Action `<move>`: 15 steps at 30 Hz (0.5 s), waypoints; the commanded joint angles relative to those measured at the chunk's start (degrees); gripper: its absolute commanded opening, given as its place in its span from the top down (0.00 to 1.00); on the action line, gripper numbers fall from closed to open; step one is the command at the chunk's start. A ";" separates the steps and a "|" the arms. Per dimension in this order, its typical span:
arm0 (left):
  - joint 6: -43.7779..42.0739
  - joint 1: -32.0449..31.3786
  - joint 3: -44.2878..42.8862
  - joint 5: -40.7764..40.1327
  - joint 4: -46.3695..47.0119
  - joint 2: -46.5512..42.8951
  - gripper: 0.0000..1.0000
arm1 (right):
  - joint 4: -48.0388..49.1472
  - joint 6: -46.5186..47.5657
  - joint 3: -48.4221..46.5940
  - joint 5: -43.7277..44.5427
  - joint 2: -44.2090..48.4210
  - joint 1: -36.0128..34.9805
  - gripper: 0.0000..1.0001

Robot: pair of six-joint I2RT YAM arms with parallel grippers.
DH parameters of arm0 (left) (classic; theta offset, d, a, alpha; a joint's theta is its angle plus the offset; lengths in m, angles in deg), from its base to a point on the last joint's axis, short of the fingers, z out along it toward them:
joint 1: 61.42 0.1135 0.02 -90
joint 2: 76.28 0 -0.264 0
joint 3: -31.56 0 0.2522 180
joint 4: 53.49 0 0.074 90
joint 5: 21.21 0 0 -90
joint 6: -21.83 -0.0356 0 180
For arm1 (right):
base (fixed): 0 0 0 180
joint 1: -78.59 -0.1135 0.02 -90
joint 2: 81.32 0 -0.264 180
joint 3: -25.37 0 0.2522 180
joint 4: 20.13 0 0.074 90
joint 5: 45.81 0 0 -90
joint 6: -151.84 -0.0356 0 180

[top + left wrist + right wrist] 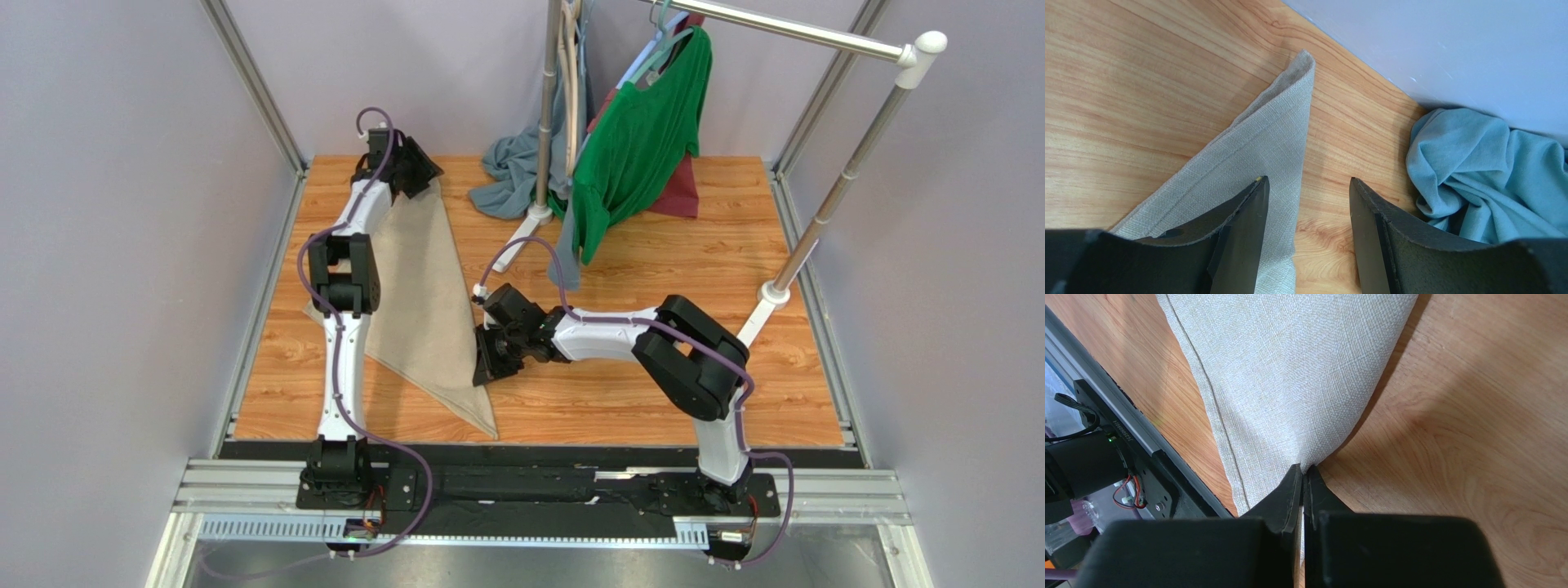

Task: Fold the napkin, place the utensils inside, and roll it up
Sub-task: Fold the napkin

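Napkin [423, 294] lay folded in a triangle on the left of your table [638, 368], your right pincer [1303, 478] pinched shut on its right edge, probably to fold it over, your left pincer [1308, 184] open above its far corner.

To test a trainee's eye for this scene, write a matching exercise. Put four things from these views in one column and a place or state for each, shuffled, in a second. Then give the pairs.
Column one
1. large beige woven cloth napkin
2. left end effector
3. right end effector
4. crumpled grey-blue cloth

Column two
A. shut, pinching the napkin's edge
B. heaped on the far side, to the right of the napkin
C. open, near the napkin's far corner
D. spread as a triangle on the wooden table

Pairs: 1-D, 2-C, 3-A, 4-B
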 commanded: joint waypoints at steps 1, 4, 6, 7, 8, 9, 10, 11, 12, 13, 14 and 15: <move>0.86 0.36 -0.45 0.71 3.09 0.25 0.40 | -1.55 -0.34 1.92 -1.09 -2.01 -0.02 1.00; 0.86 0.45 -0.45 1.06 3.79 0.51 0.40 | -1.37 -0.86 2.53 -1.36 -1.49 -0.02 1.00; 0.86 0.53 -0.45 1.32 4.31 0.78 0.40 | -1.37 -1.13 3.23 -1.36 -1.05 -0.02 1.00; 0.86 0.53 -0.53 1.41 4.32 0.78 0.40 | -1.37 -1.04 3.32 -1.45 -0.87 -0.10 1.00; 0.95 0.53 -0.45 1.59 4.49 0.78 0.40 | -1.37 -1.13 3.32 -1.62 -0.70 -0.10 1.00; 0.86 0.53 -0.45 1.76 4.67 0.87 0.40 | -1.46 -1.13 3.41 -1.80 -0.61 -0.10 1.00; 0.86 0.53 -0.45 1.76 4.67 0.87 0.40 | -1.46 -1.04 3.41 -2.15 -0.61 -0.10 1.00; 0.77 0.53 -0.45 1.85 4.93 0.95 0.40 | -1.55 -1.04 3.41 -2.41 -0.52 -0.19 1.00; 0.69 0.62 -0.36 1.85 4.84 1.04 0.40 | -1.55 -1.13 3.32 -2.67 -0.70 -0.10 1.00; 0.60 0.53 -0.45 1.85 4.84 1.04 0.40 | -1.63 -1.04 3.32 -3.03 -0.70 -0.28 1.00; 0.51 0.53 -0.36 1.68 4.84 1.04 0.40 | -1.63 -1.04 3.32 -3.12 -0.61 -0.37 1.00; 0.51 0.62 -0.36 1.59 4.84 1.13 0.40 | -1.72 -1.04 3.41 -3.12 -0.52 -0.37 1.00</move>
